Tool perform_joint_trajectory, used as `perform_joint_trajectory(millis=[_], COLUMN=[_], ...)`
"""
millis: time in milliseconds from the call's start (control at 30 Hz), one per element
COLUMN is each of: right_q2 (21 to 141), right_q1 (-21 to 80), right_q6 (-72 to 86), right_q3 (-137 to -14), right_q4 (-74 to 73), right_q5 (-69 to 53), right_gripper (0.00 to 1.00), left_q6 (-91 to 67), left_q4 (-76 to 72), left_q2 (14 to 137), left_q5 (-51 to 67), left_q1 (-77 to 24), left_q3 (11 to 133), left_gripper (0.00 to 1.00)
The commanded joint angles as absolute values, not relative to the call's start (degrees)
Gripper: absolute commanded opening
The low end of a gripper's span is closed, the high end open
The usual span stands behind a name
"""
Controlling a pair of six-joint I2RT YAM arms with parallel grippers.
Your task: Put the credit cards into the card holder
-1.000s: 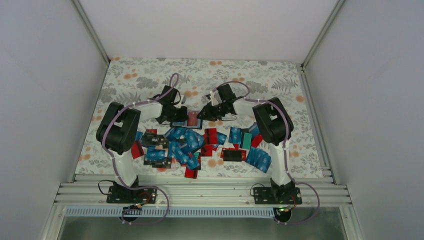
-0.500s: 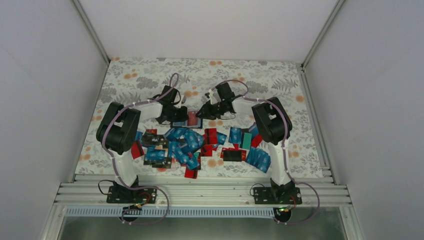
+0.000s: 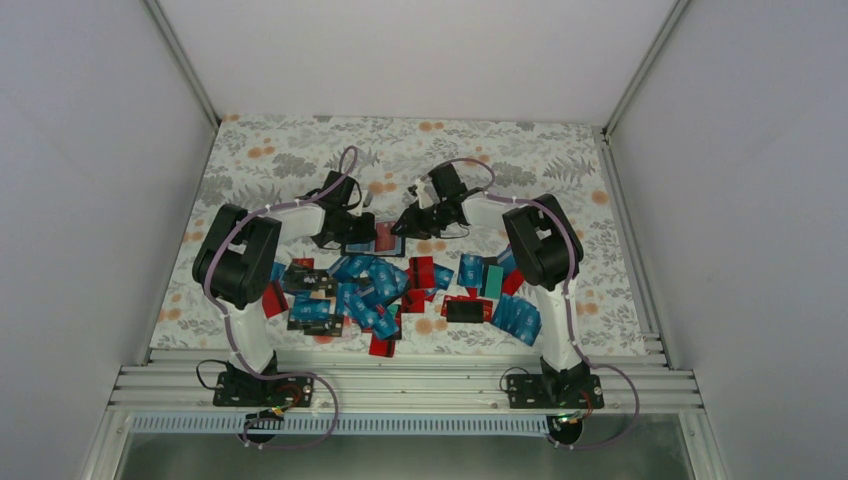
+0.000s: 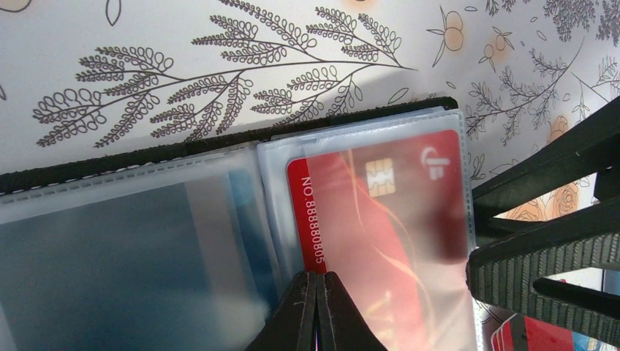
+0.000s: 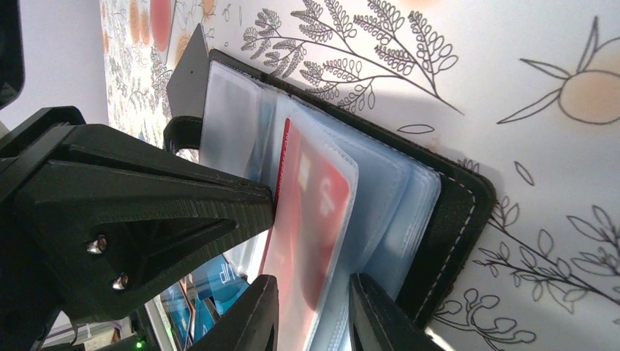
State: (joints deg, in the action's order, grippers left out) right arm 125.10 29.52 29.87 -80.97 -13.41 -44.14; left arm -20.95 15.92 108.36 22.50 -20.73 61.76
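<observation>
The card holder (image 3: 372, 241) is laid open on the floral counter (image 3: 280, 150), approx. midway betw. the two arms, black cover down, clear pockets up. A red card (image 4: 380, 219) w/ a chip is seen inside a clear sleeve (image 4: 351, 139) on the holder's right-arm half. The left claw (image 4: 316, 285) is pressed together, its tips set on the holder at the centre fold, just beside the red card's numbered edge; whether anything is caught betw. them cannot be told. The right claw (image 5: 311, 322) is closed part-way at the holder's outer edge, w/ nothing pinched betw. the fingers. The remaining credit cards (image 3: 400, 290), mostly blue, some red, are scattered in a loose heap just beside the holder, on its side toward the arm bases.
</observation>
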Motion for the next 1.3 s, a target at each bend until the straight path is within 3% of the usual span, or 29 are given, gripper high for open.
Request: perform_joint_trajectory(millis=[0,1267], right_q2=[125.19,124.53], right_q1=[30.99,34.35], right_q6=[28.75,26.09], right_q3=[-83.47,-91.7], right_q4=[-15.05,-24.01], right_q5=[-44.11,-36.92], right_gripper=[0.26,0.27], left_q6=[-20.04,-20.17], left_q4=[15.84,19.82], left_q2=[110.19,105.6], left_q5=[21.58,19.72], left_q1=[-21.09,-20.99], left_q3=[61.22,63.94], left_gripper=[0.02,0.02])
